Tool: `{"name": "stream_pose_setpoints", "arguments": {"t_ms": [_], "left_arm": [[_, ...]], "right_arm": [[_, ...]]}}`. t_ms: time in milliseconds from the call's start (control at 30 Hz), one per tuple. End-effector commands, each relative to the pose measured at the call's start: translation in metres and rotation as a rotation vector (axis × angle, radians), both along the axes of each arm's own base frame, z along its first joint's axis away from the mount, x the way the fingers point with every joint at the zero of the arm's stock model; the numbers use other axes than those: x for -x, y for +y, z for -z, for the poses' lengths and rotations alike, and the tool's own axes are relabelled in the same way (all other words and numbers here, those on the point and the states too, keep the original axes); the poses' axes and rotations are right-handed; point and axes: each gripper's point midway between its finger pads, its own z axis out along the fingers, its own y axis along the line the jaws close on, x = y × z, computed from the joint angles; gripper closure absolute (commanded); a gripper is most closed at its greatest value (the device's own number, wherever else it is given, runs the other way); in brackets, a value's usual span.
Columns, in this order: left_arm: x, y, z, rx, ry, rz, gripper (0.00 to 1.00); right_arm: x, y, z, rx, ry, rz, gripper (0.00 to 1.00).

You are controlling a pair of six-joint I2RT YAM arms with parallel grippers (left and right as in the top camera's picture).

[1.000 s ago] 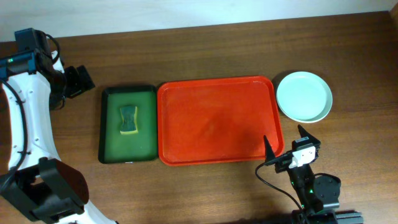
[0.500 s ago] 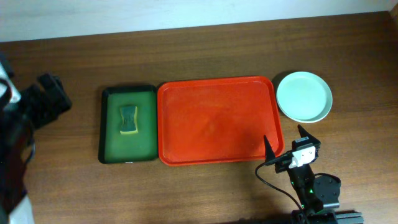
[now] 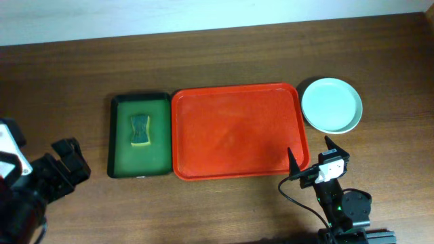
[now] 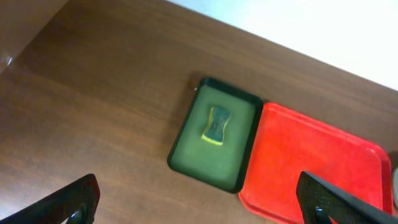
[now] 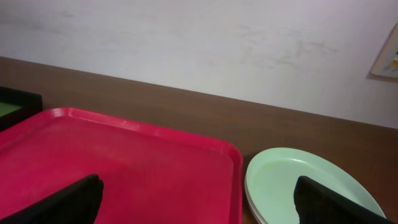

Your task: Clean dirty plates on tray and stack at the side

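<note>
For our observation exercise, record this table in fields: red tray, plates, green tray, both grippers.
Red tray: mid-table, nothing on it.
Plates: pale mint stack on the table, right of the red tray; count unclear.
Green tray: left of the red tray, holding a sponge.
Left gripper: open, empty, over the table left of the green tray.
Right gripper: open, empty, by the red tray's near right corner.

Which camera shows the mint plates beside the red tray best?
Overhead: the pale mint round plates sit whole and unobstructed right of the red-orange plastic tray. Right wrist shows them close but cropped at the bottom edge. Left wrist shows no plate clearly.
</note>
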Motion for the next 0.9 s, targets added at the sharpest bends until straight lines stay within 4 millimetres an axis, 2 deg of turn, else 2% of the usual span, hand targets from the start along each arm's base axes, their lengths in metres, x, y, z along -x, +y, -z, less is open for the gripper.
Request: {"name": "stream_pose_setpoints", "arguments": {"t_ms": [0,200,267,367,567,700,800,867], "left_arm": [[0.009,-0.007,-0.003,-0.015,-0.013,0.029,0.01],[0.028,-0.021,-0.018,-0.051,-0.104,0.097,0.01],[0.029,-0.021,-0.041,-0.069,-0.243,0.094,0.01],[0.030,-0.022,-0.052,-0.085,-0.391,0.095,0.01],[0.016,-0.039,-0.039,-0.088,-0.711,0.187,0.01],[0.025,-0.045,-0.035,-0.124,-1.016,0.215,0.01],[0.030,-0.048,-0.027,-0.135,-1.134,0.229,0.01],[0.031,-0.051,-0.014,-0.137,-1.197,0.240,0.01]], "right_arm": [[0.000,-0.002,0.003,0.007,0.004,0.009,0.02],[0.000,-0.002,0.003,0.007,0.004,0.009,0.02],[0.000,-0.002,0.003,0.007,0.004,0.009,0.02],[0.000,-0.002,0.003,0.007,0.004,0.009,0.02],[0.000,-0.002,0.003,0.007,0.004,0.008,0.02],[0.000,-0.002,0.003,0.007,0.004,0.009,0.02],[0.000,-0.002,0.003,0.007,0.004,0.009,0.02],[0.000,-0.002,0.003,0.007,0.004,0.009,0.02]]}}
